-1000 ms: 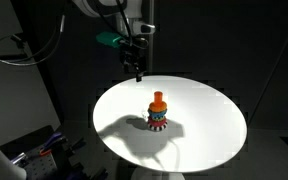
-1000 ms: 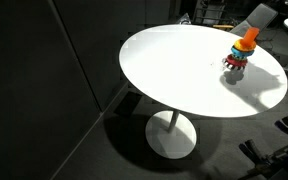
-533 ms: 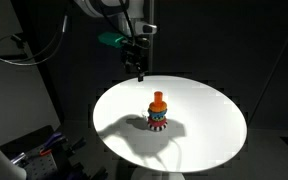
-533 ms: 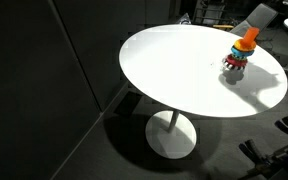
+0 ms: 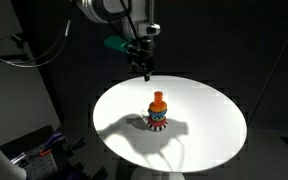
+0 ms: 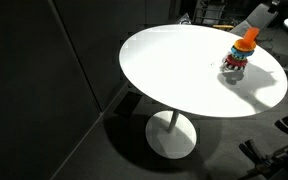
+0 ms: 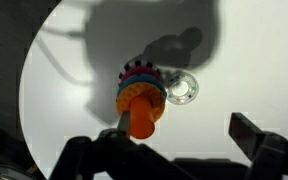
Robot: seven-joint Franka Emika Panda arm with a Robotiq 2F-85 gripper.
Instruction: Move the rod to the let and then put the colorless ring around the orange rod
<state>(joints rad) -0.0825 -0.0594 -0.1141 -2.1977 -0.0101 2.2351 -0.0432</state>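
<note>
- The round white table (image 5: 209,125) filled the scene in both exterior views, brightly lit against a dark room.
- Over its far edge we had the arm (image 5: 109,10) reaching down, with the gripper (image 5: 144,70) hanging clear above the tabletop.
- From the wrist view we saw its jaws standing wide apart with nothing between them. It was empty!
- The orange rod (image 7: 141,112) stood upright near the middle of the table, its long axis vertical, on a stack of coloured rings (image 7: 134,74).
- Here was the relation that mattered: the rod sat lower than the gripper and out toward the table's centre. In the wrist view it rose inside the span of the open jaws, closer to one finger than the other. We judged a straight descent with a small sideways correction would bring the jaws either side of it.
- The colorless ring (image 7: 191,92) lay flat on the table just beside the stack. We couldn't tell whether it touched it.
- Hard to make out:
  - The clear ring barely showed in the exterior views.
  - The rod's foot was hidden inside the stack.
  - The gripper's body was cut off at the wrist view's lower edge.
  - Only the gripper's fingertip appeared, at the top edge, in the exterior view showing the rod (image 6: 247,40) at the table's far side.
</note>
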